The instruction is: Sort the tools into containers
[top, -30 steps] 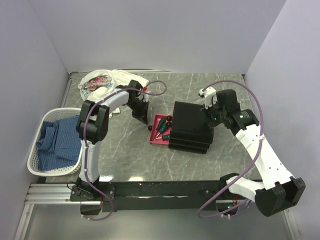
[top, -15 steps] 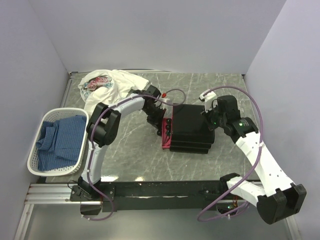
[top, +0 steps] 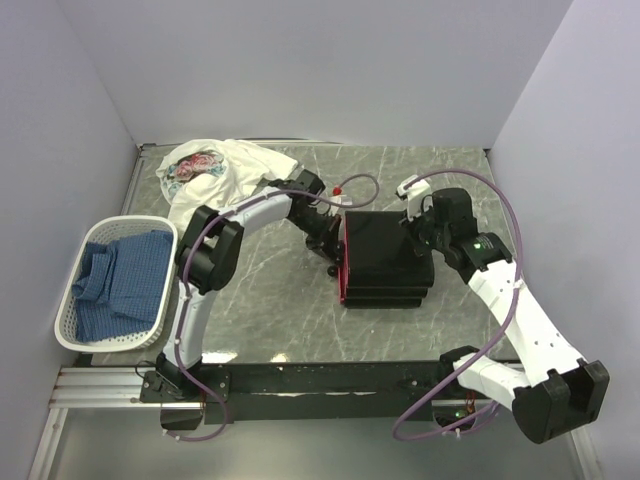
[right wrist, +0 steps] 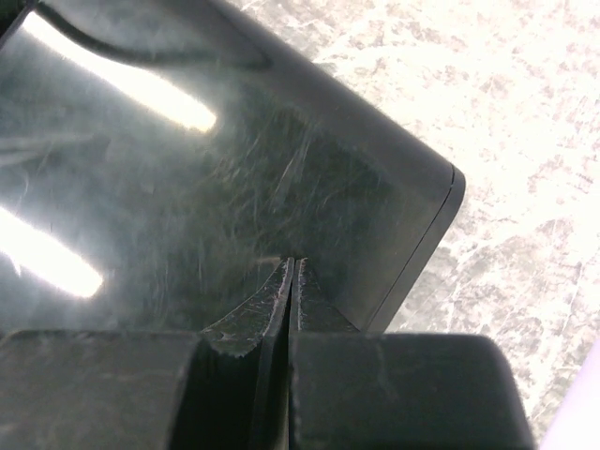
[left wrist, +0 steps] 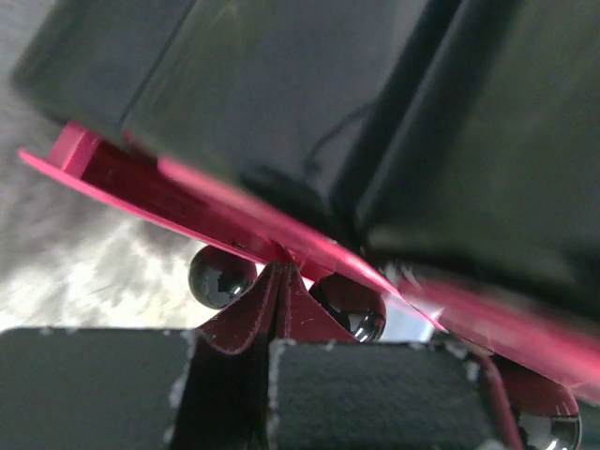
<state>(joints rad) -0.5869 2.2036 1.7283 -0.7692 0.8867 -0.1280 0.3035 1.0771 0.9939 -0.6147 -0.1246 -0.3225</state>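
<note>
A white basket [top: 100, 344] holds blue cloth [top: 115, 280]; patterned white cloth [top: 215, 168] lies far-left.

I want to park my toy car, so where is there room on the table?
Bare marble lies between the white basket and the drawer unit, toward the near edge. Crowded: the left pincer against that unit's front, the cloth far left.

The drawer unit [top: 385, 255] is finished in black, with pink-red drawer fronts [left wrist: 187, 202] and black knobs [left wrist: 220, 275]. Left of it, blue cloth [top: 115, 280] is held in a white lattice basket [top: 90, 342].
</note>
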